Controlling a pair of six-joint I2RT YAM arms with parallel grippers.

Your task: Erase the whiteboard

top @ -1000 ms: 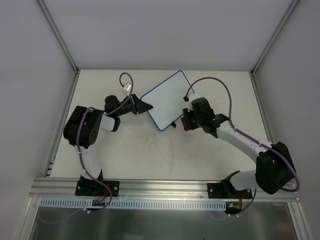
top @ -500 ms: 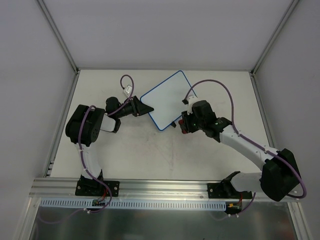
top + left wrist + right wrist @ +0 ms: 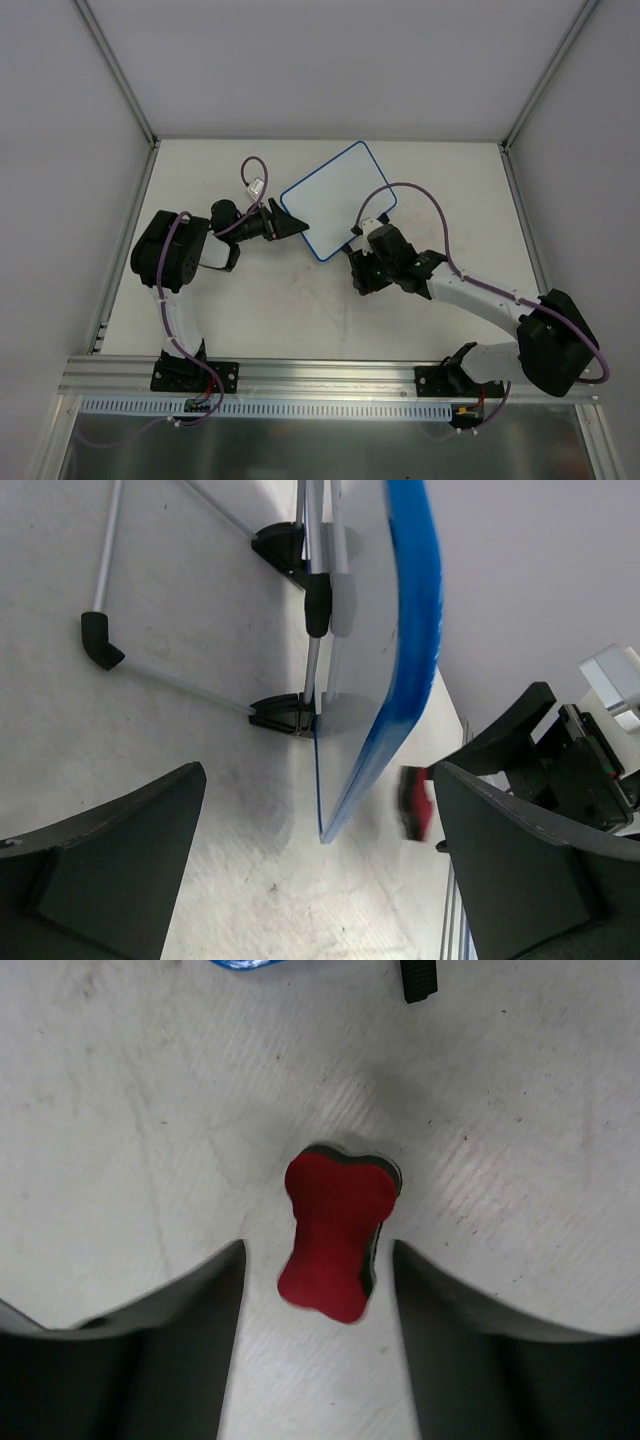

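**Right gripper** (image 3: 362,272): fingers spread wide, clamped on nothing. Against a second ago, you find it drawn back from the board's near corner toward its own base.

**Red eraser** (image 3: 335,1235): is falling to the table (image 3: 250,320) between those fingers, with a gap on each side, touching neither. It has come away from the board along with the gripper.

**Whiteboard** (image 3: 335,198): just ahead of the right fingertips. The wrist view catches only its blue corner and one black foot (image 3: 420,980) at the top edge. From above, its face shows no marks.

**Left gripper** (image 3: 290,222): beyond the board's far corner from the right gripper, and hardly shifted. It is also open and holding nothing. The board's blue rim stands between its fingers without touching them.

**Reading:** with the face blank and the eraser off the board and loose, the wiping looks finished, and this seems to be the eraser being let go. If you want another pass, the right fingers must first close on the eraser's narrow waist.
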